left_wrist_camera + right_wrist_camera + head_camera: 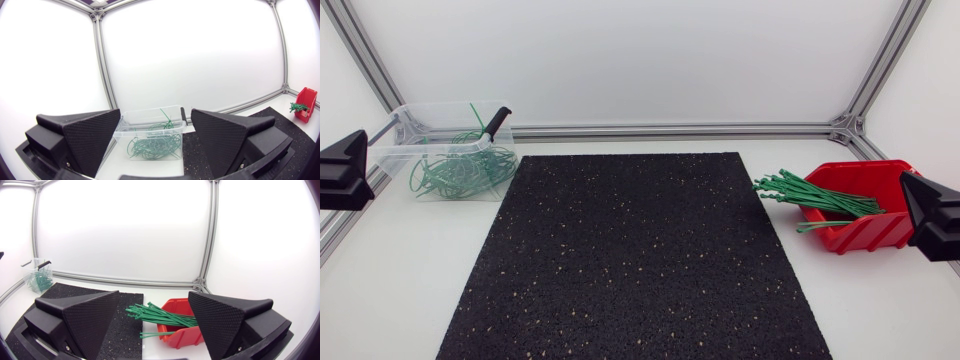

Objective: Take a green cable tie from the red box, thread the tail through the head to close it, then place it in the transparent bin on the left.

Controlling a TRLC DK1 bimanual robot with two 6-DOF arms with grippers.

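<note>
A red box (863, 205) at the right side of the table holds a bundle of straight green cable ties (813, 198) whose ends stick out over its left rim. My right gripper (932, 215) sits just right of the box, open and empty; in the right wrist view the red box (180, 325) and green cable ties (157, 316) lie ahead between its fingers. At the back left stands the transparent bin (435, 125) with several looped green ties (460, 172). My left gripper (342, 170) rests left of it, open and empty, facing the transparent bin (150, 132).
A black speckled mat (635, 255) covers the middle of the table. A black handle sits on the bin. An aluminium frame rail (670, 130) runs along the back edge.
</note>
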